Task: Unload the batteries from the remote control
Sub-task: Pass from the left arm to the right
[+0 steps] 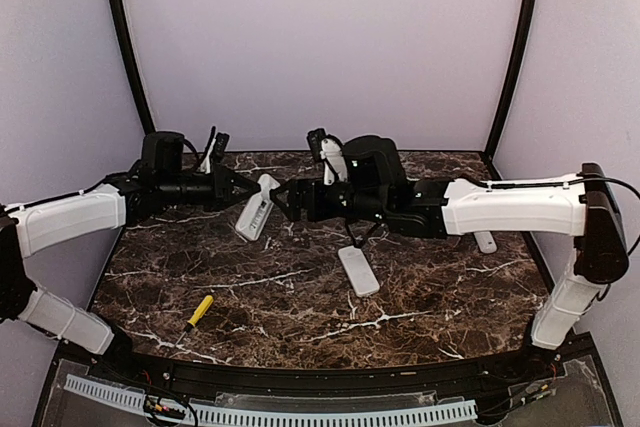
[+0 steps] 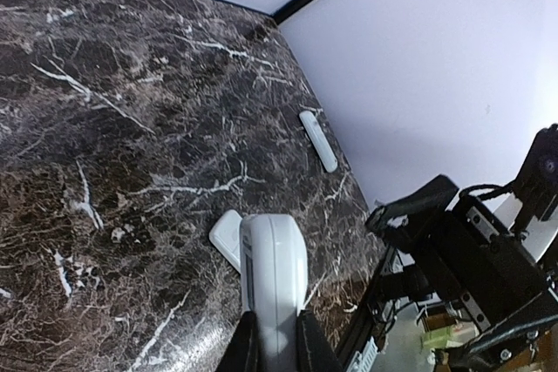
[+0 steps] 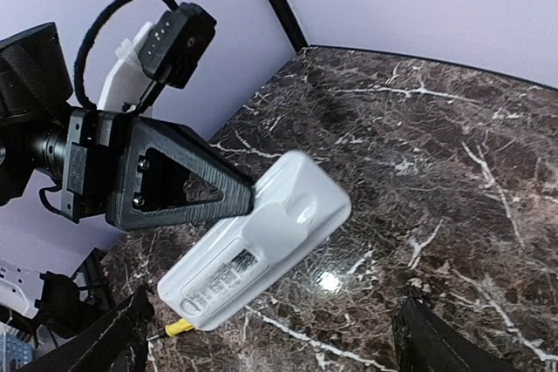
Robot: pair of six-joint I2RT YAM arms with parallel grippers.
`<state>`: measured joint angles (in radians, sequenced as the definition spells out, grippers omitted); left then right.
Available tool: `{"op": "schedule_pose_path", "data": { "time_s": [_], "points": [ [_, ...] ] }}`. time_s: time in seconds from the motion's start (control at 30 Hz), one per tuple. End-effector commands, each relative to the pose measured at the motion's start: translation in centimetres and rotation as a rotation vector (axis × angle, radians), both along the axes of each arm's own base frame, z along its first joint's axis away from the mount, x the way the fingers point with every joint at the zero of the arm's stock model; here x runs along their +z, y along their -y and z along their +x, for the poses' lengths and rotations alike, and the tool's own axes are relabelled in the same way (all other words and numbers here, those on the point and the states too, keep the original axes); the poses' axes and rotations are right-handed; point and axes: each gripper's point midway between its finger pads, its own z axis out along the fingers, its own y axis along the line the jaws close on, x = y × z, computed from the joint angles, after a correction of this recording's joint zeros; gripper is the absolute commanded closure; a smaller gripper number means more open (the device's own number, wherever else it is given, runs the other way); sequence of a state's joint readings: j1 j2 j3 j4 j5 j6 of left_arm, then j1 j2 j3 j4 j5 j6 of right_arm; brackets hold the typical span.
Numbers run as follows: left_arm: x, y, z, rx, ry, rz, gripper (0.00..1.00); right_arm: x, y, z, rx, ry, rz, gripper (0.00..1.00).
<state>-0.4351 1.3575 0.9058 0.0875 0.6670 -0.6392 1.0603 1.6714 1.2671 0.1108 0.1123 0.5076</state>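
Left gripper clamped on one end of white remote, held tilted above marble table, labelled back toward right arm | right gripper fingers spread wide, close beside remote | batteries not visible | yellow-handled screwdriver lies near front-left.

White-shelled left arm and right arm, black joints, triangular black left claw, looped cable.

No txt can be read. A printed label is seen on the remote, lower left; chars too blurred.
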Motion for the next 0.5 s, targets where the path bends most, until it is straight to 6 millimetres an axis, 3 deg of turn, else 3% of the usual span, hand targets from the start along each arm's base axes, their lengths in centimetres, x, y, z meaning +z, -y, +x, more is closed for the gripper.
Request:
{"op": "schedule_pose_path", "data": {
  "time_s": [0.0, 0.2, 0.47],
  "points": [
    [1.7, -2.2, 1.5, 0.260, 0.092, 0.003, 1.00, -0.7, -2.7, -1.9, 0.124, -0.138, 0.060, 0.06],
    [2.8, -2.6, 0.7, 0.430, 0.168, -0.013, 1.00, -1.0, -4.9, -3.4, 0.259, -0.138, 0.044, 0.05],
    [3.6, -2.7, 0.0, 0.511, 0.201, -0.020, 1.00, -3.5, -6.4, -2.6, 0.259, -0.177, -0.048, 0.05]
  ]
}}
